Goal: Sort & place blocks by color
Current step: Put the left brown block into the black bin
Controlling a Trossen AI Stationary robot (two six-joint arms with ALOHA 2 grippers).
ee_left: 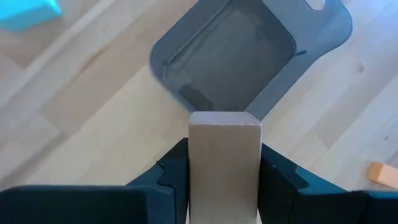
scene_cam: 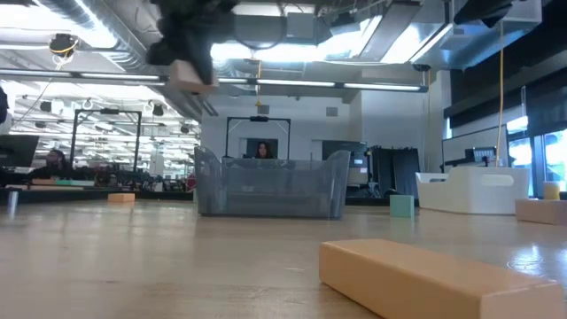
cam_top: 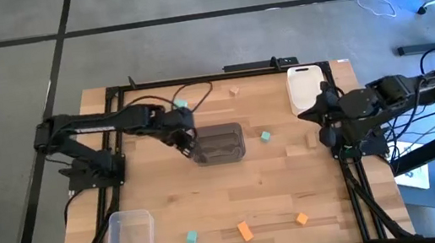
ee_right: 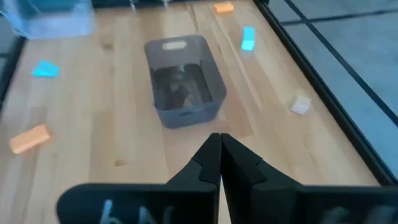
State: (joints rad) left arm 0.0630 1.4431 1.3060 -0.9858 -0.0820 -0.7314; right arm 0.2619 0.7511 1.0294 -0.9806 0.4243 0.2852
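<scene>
My left gripper (cam_top: 187,139) hovers above the left end of the dark grey bin (cam_top: 220,143), shut on a tan wooden block (ee_left: 224,158). In the low view the block (scene_cam: 191,74) hangs high over the table, left of the bin (scene_cam: 270,187). Loose blocks lie flat on the table: teal ones (cam_top: 266,136) (cam_top: 182,105) (cam_top: 192,240), orange ones (cam_top: 245,232) (cam_top: 302,219) and a tan one (cam_top: 234,90). My right gripper (ee_right: 219,148) waits shut by the table's right edge (cam_top: 330,119). My left gripper pinches the tan block between its two fingers (ee_left: 176,171), one on each long side face (ee_left: 198,163). The fingers come from above, pointing down, and lie along the block. Its free end (ee_left: 224,118) sticks out past the fingertips. The block is lifted clear of the table.
A white bin (cam_top: 305,88) stands at the far right and a clear bin (cam_top: 128,240) at the near left corner. In the low view an orange block (scene_cam: 434,279) lies close in front. Bare wood shows between the grey bin and the near blocks.
</scene>
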